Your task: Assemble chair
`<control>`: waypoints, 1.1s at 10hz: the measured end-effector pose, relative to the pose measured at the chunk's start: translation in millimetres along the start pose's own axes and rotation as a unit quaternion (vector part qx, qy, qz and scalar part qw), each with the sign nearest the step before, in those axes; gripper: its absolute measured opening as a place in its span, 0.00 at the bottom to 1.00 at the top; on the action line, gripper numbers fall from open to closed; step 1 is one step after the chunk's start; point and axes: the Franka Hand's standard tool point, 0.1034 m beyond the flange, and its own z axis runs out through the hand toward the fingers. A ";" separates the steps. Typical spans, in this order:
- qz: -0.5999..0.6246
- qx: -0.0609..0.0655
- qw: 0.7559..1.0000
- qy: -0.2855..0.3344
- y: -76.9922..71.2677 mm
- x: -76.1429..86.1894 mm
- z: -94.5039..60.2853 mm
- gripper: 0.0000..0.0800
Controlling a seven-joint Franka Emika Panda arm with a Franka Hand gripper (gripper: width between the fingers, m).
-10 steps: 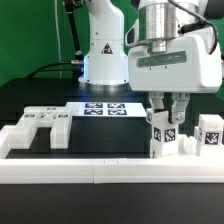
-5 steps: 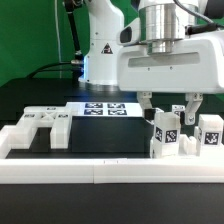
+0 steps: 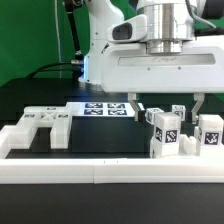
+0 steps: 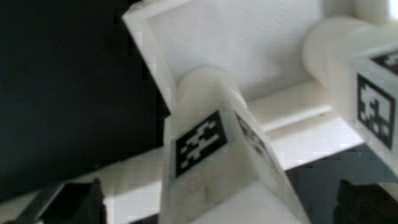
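— Toward the exterior view's right, on the black worktop [image 3: 100, 140], we see an upright chair block [image 3: 165, 135] with a second block [image 3: 210, 133] beside it. Both stand just behind the white border rail [image 3: 90, 172]. A slotted chair panel [image 3: 40, 127] lies well apart at the left.
— And the tool [image 3: 168, 108]?
— We see it spread wide above the upright chair block, holding nothing.
— Labels?
— We make out black-and-white square tags on both blocks and on the marker board [image 3: 105, 108], and a triangular sticker [image 3: 100, 52] on the arm's base.
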 end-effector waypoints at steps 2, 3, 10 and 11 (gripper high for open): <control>-0.070 -0.003 0.998 0.001 -1.8 1.2 -0.7 0.81; -0.086 -0.003 0.996 0.001 -1.9 1.7 -1.0 0.81; -0.128 -0.006 0.992 0.002 -1.6 2.1 -1.2 0.36; -0.095 -0.005 0.995 0.002 -1.8 2.0 -1.2 0.36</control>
